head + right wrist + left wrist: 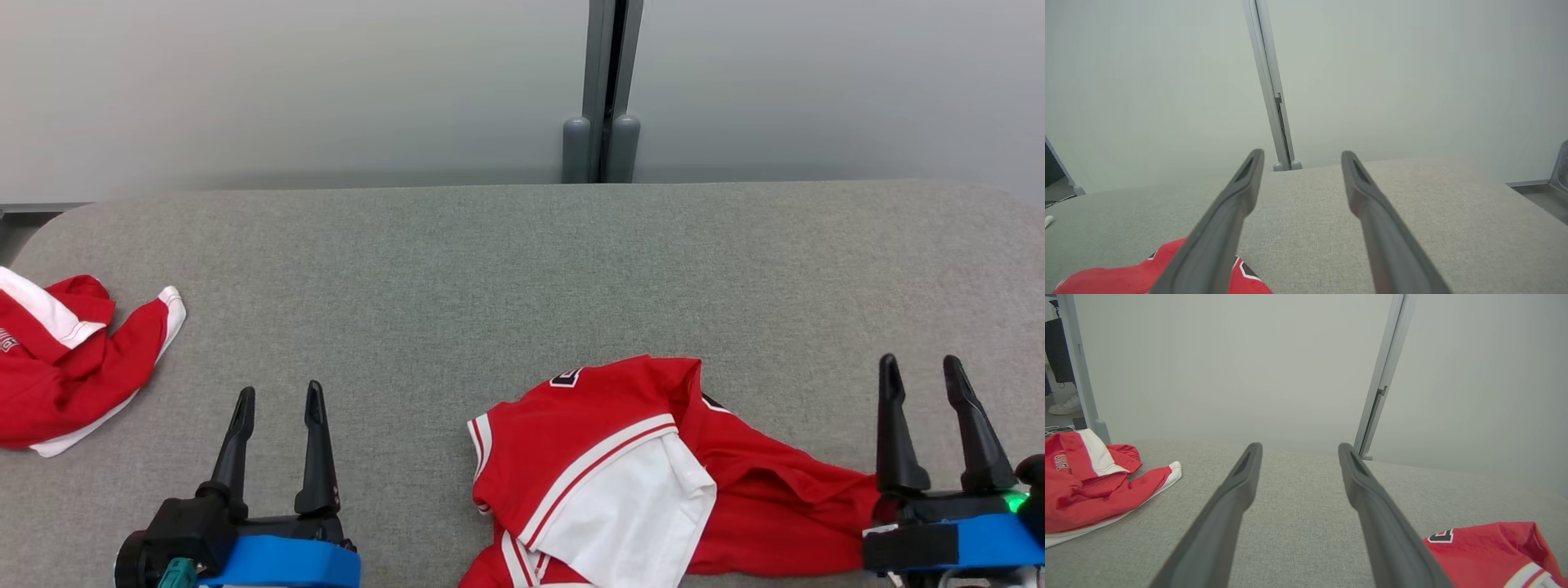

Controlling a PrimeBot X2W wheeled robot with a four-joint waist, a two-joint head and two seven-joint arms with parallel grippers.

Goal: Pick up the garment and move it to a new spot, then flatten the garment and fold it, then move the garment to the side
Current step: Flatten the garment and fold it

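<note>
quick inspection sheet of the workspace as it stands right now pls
surface: grey fabric tabletop, flat
job's things: red and white jersey, crumpled at the near edge, one end reaching the right gripper's base
clutter: second red jersey, bunched at the far left
grippers: left gripper jaws open, empty; right gripper jaws open, empty
cables: a few thin ones beyond the left end
surroundings: pale wall panels and grey post behind; a person's white shoe beyond the left end

Open table centre, red garment front right, second garment left
</note>
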